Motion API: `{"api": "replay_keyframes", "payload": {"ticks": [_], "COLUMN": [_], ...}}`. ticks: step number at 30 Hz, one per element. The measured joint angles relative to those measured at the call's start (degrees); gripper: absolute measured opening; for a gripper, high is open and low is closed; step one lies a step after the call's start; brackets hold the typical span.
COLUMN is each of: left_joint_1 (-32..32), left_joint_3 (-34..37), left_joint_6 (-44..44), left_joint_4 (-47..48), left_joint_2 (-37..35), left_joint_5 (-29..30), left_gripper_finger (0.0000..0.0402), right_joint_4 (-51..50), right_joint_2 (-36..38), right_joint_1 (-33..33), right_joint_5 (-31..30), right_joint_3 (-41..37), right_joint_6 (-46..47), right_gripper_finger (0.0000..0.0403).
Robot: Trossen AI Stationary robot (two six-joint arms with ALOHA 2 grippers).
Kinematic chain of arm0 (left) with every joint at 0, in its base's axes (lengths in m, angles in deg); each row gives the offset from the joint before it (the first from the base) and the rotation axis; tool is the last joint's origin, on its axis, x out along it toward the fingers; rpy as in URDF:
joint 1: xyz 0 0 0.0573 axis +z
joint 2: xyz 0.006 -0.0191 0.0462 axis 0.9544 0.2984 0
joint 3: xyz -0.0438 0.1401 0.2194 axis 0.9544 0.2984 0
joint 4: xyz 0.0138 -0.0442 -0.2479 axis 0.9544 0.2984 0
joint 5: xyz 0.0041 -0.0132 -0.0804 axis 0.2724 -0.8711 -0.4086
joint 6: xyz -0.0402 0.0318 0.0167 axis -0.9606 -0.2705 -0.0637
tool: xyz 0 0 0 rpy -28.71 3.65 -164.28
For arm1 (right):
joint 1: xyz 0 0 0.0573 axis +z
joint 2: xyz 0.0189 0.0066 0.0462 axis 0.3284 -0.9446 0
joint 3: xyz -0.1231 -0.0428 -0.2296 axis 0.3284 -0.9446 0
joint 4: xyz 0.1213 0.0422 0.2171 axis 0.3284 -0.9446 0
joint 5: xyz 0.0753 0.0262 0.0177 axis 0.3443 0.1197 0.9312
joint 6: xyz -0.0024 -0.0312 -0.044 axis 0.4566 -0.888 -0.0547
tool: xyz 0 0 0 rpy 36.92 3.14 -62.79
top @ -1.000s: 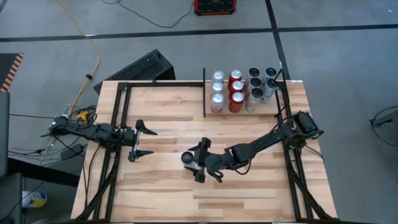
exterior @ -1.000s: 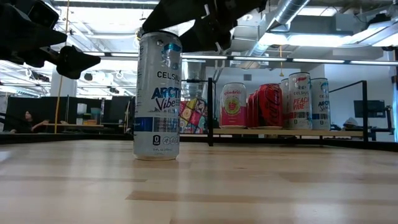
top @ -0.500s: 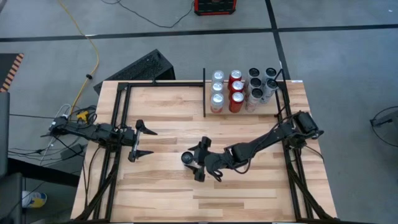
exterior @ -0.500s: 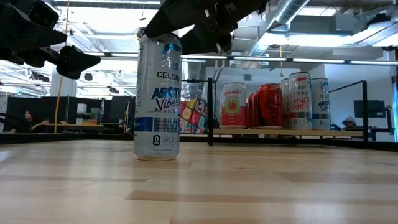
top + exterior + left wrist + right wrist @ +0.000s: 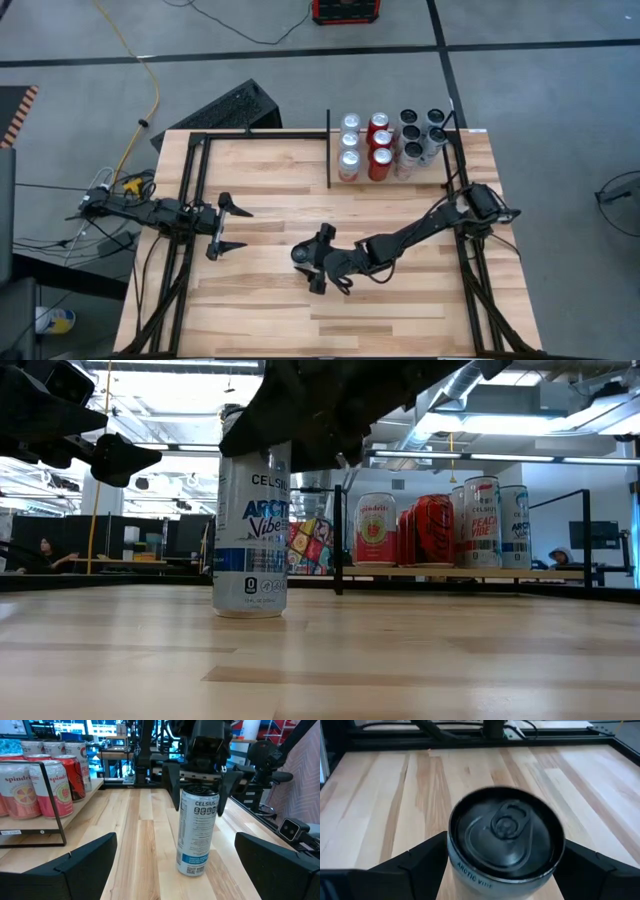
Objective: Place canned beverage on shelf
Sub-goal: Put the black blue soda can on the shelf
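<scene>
- While the tall silver can (image 5: 198,831) stood upright and alone near the middle of the tabletop (image 5: 270,190), it looked easy to knock over: it is slim and high, and a finger coming in unevenly at its top would likely tip it.
- If one finger met the can before the other, the can could slide across the smooth wood and end up held off-centre near its rim, where I judged a lift might slip.
- Further on, the shelf (image 5: 395,182) at the far right of the tabletop already carried rows of standing cans (image 5: 378,147), so I judged a careless set-down could bump them over.
- Right gripper (image 5: 320,260): lowered over the top of the can, with a finger on each side of it. In the left wrist view the fingers (image 5: 171,787) stood wider than the can, with a small gap showing on either side. The gripper was open, straddling the can, and I could not see firm contact; the can's base rested on the wood.
- Left gripper (image 5: 222,227): fully open and empty, hanging over the left side of the tabletop, well apart from the can and facing it.
- Nothing had been lifted yet; the grasp was the step in hand.
</scene>
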Motion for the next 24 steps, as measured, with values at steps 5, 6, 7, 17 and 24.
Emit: {"api": "replay_keyframes", "payload": {"ticks": [5,6,7,17,24], "left_joint_1": [-0.01,0.00,0.00,0.01,0.00], "left_joint_3": [0.00,0.00,0.00,0.00,0.00], "left_joint_6": [0.01,0.01,0.00,0.01,0.02], "left_joint_4": [-0.04,-0.03,-0.02,-0.02,-0.06], "left_joint_2": [0.01,0.01,0.01,0.01,0.01], "left_joint_5": [-0.02,-0.01,0.00,-0.01,-0.02], "left_gripper_finger": [0.0391,0.0391,0.0391,0.0391,0.0391], "right_joint_4": [-0.03,-0.56,-1.28,-2.23,-4.47], "right_joint_2": [0.94,1.44,1.84,2.25,3.68], "right_joint_1": [0.00,0.09,0.13,0.22,1.40], "right_joint_5": [-0.10,-0.13,-0.13,-0.22,-5.11], "right_joint_3": [0.04,0.04,0.02,0.02,-0.03], "right_joint_6": [-0.94,-1.00,-1.00,-0.65,-4.08], "right_gripper_finger": [0.0340,0.0340,0.0340,0.0334,0.0275]}}
